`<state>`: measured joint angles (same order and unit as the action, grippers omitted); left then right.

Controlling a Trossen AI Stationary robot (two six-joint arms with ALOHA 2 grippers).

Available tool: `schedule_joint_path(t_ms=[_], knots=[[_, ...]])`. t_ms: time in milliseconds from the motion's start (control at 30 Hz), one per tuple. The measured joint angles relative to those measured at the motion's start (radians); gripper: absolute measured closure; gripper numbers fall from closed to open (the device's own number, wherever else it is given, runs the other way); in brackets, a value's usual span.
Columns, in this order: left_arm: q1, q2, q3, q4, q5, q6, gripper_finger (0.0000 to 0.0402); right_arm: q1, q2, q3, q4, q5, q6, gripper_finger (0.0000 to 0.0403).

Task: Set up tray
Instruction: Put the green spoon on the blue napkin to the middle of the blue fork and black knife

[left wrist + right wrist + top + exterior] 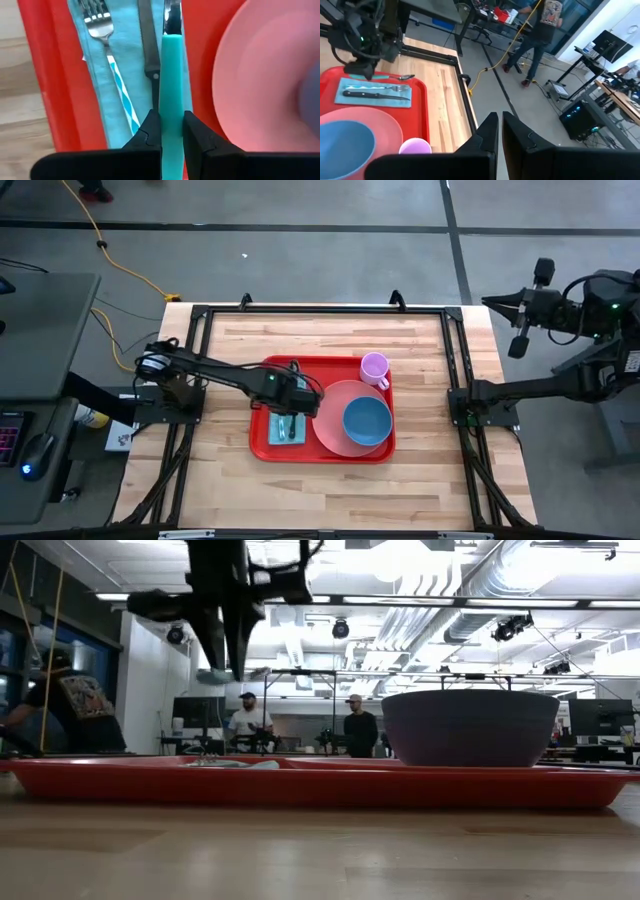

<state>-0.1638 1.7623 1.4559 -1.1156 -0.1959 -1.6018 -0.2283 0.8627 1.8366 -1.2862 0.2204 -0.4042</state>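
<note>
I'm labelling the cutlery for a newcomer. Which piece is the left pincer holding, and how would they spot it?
Start at the red tray in the middle of the table; its left half holds a light blue napkin. Over that napkin's edge nearest the pink plate, the left pincer grips a teal-handled utensil. Unlike the fork and dark-handled knife lying flat, its handle is plain solid teal.

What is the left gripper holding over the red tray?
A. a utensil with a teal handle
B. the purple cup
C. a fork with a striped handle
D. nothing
A: in the left wrist view, the left gripper has its fingers closed on the teal handle above the blue napkin on the tray.
</note>
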Motion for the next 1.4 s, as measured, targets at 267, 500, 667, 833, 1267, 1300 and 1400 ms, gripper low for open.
schedule_joint_path(t_ms=[267,500,667,833,1267,1300,1400], knots=[[0.0,0.036,-0.046,0.016,-0.002,-0.057,0.0342,0.0,0.0,0.0,-0.007,-0.022,0.014,0.0403],[0.001,0.069,-0.048,0.084,-0.009,-0.057,0.0342,0.0,0.0,0.0,-0.011,-0.027,0.019,0.0403],[0.008,0.092,-0.05,0.075,-0.003,-0.061,0.0342,0.0,0.0,0.0,-0.012,-0.034,0.022,0.0403],[0.016,0.115,-0.052,0.067,0.01,-0.053,0.0342,0.0,0.0,0.0,-0.011,-0.034,0.022,0.0403],[0.02,0.141,-0.055,0.068,0.045,-0.045,0.0342,0.0,0.0,0.0,-0.012,-0.034,0.029,0.0403],[0.02,0.14,-0.063,0.071,0.047,-0.045,0.0342,0.0,0.0,0.0,-0.012,-0.034,0.029,0.0403],[0.02,0.141,-0.078,0.085,0.061,-0.045,0.0342,0.0,0.0,0.0,-0.013,-0.034,0.029,0.0403]])
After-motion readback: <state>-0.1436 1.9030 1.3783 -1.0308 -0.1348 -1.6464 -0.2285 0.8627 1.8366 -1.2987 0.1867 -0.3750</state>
